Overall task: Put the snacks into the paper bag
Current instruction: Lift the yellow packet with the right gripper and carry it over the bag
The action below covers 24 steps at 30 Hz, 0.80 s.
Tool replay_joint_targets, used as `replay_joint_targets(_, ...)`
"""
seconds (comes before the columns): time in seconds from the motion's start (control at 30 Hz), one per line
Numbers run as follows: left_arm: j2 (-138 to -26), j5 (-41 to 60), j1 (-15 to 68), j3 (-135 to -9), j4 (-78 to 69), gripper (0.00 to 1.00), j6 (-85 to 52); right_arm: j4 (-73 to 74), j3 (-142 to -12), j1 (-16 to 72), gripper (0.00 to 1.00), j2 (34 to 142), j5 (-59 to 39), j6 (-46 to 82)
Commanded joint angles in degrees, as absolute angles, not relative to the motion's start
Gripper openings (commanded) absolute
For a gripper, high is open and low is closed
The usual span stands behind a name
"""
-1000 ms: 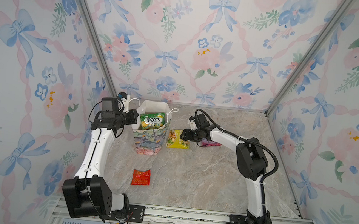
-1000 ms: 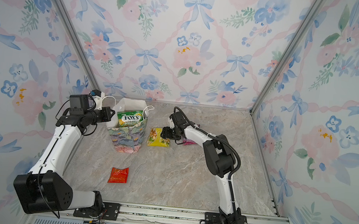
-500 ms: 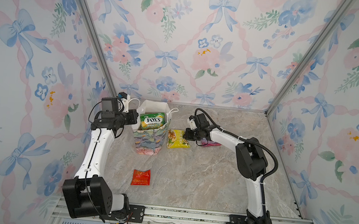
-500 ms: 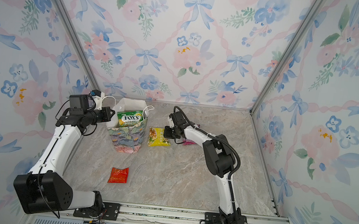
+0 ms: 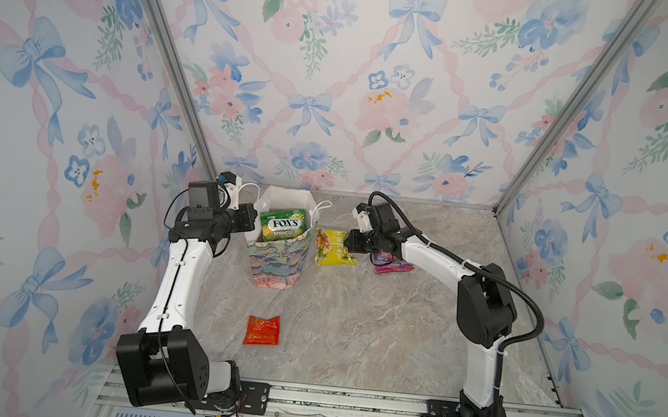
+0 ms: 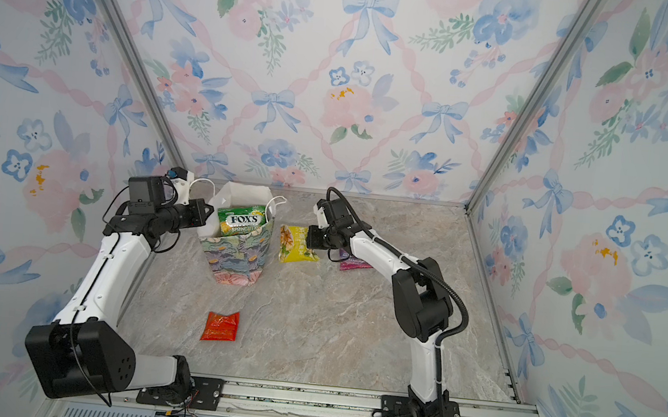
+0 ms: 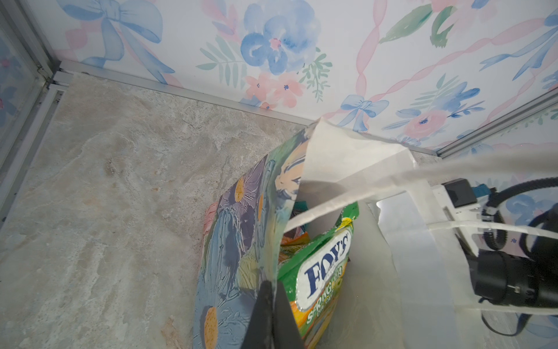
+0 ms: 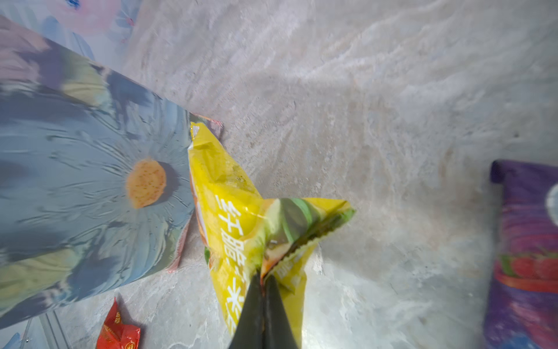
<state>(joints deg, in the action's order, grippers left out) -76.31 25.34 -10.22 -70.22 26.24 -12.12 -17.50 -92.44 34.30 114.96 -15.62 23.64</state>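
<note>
Yellow glossy snack packet [image 5: 337, 248] sits near the middle of both top views, just right of the flower-print paper bag [image 5: 281, 263], and the right hand [image 8: 263, 279] is clamped on its crimped edge. Left hand [image 7: 270, 285] is pinched on the bag's rim, green FOX'S packet [image 5: 282, 224] poking out the top, while a small red-orange packet [image 5: 262, 330] lower down and a purple packet [image 5: 393, 265] further right lie on the marble table [image 5: 354, 324].
</note>
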Motion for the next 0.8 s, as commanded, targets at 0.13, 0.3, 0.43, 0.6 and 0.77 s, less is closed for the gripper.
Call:
replay_joint_targets(0.13,-76.11,26.37,-10.99,-69.65,25.22,0.0,-12.48,-23.46,-95.69,34.88,0.0,105.16,-8.7,16.08)
replay_joint_targets(0.3,-76.2,26.88,-10.92,-69.57,25.03,0.0,-12.57,-25.9,-100.48,34.93,0.0,102.15,-4.12,11.73)
replay_joint_targets(0.43,-76.32,27.07,-10.99,-69.61,24.99,0.0,-12.56,-27.88,-106.47,34.98,0.0,102.25,-1.14,8.62)
replay_joint_targets(0.6,-76.3,27.33,-11.03,-69.52,24.89,0.0,-12.61,-29.2,-114.27,35.58,0.0,104.15,-0.35,6.2)
replay_joint_targets(0.77,-76.29,27.67,-10.99,-69.53,24.83,0.0,-12.57,-30.66,-121.91,37.29,0.0,106.39,1.39,2.25)
